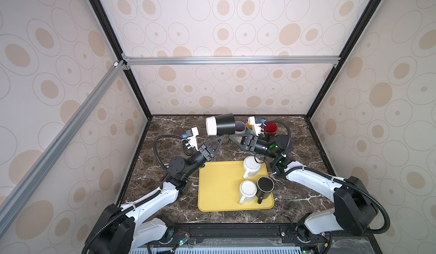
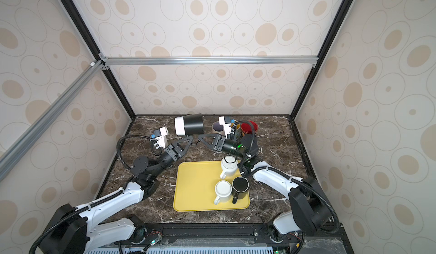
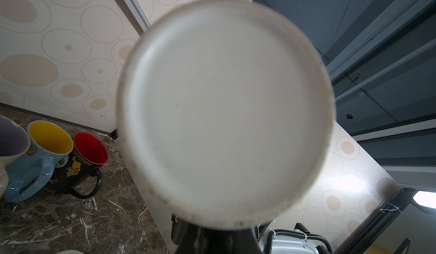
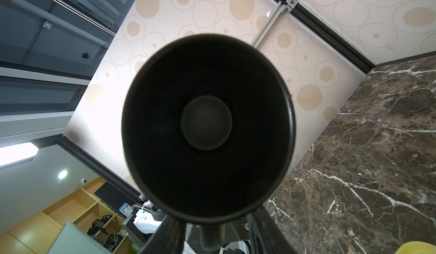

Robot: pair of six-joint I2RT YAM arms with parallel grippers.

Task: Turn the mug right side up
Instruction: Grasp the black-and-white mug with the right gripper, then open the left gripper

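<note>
**Inspector:** Position of the mug?

**Assessor:** The mug is off the tabletop. It lies on its side in the air above the rear strip, white base to the left and mouth to the right. The left tool is pressed together at the mug's underside and carries it. The mug's body hides the exact contact point. The right tool points at the same spot from the opposite side.

**Inspector:** State of the right tool?

**Assessor:** In the right wrist view its fingers stand apart below the rim. Nothing is seen pinched between them.

**Inspector:** Differences between views?

**Assessor:** The left wrist view shows the mug base-on. Beside it three upright mugs stand by the back wall: a purple-lined mug, a yellow-lined mug and a red-lined mug. The right wrist view looks straight into the mug's dark interior. Only the top views show the sideways pose, and there the right wrist camera covers most of the yellow-lined mug.

**Inspector:** Edges and room?

**Assessor:** The mug hangs near the tabletop's back edge. Bare tabletop lies left of the yellow tray. The tray's left half is bare, and three tray mugs occupy its right half.
</note>
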